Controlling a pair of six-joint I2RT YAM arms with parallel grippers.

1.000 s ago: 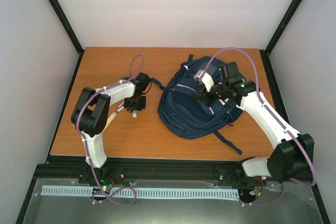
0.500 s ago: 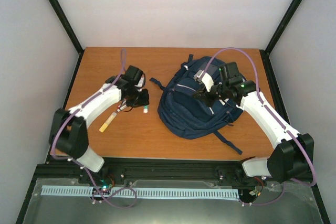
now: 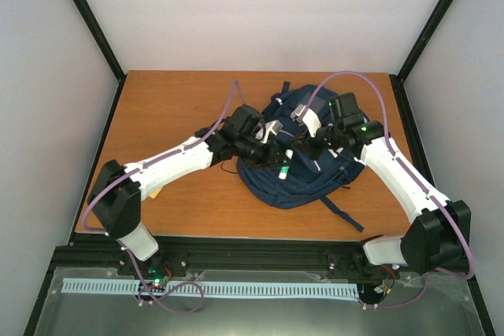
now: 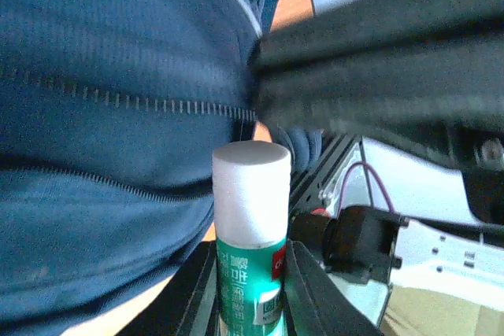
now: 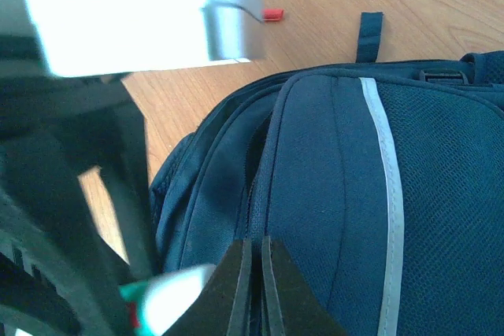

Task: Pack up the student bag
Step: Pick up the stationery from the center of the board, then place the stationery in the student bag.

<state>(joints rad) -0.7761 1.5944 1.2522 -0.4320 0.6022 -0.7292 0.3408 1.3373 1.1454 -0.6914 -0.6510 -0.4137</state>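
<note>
The student bag (image 3: 295,155), navy with thin white stripes, lies on the table right of centre. It also shows in the left wrist view (image 4: 102,76) and the right wrist view (image 5: 331,171). My left gripper (image 3: 277,156) reaches over the bag's left side, shut on a green glue stick with a white cap (image 3: 282,166). The left wrist view shows the stick (image 4: 250,234) held upright between the fingers (image 4: 250,308), close to a zipper line. My right gripper (image 3: 305,143) is over the bag's middle. Its jaws (image 5: 256,273) are pinched on fabric at a zipper opening. The stick's cap (image 5: 169,300) sits just to their left.
A yellowish tube (image 3: 157,188) peeks out beside my left arm on the wooden table (image 3: 173,100). Dark bag straps (image 3: 342,214) trail toward the table's front right. Black frame posts and white walls bound the table.
My left arm has swung right from the table's left part to over the bag, carrying the glue stick. The right arm and the bag have not moved.
</note>
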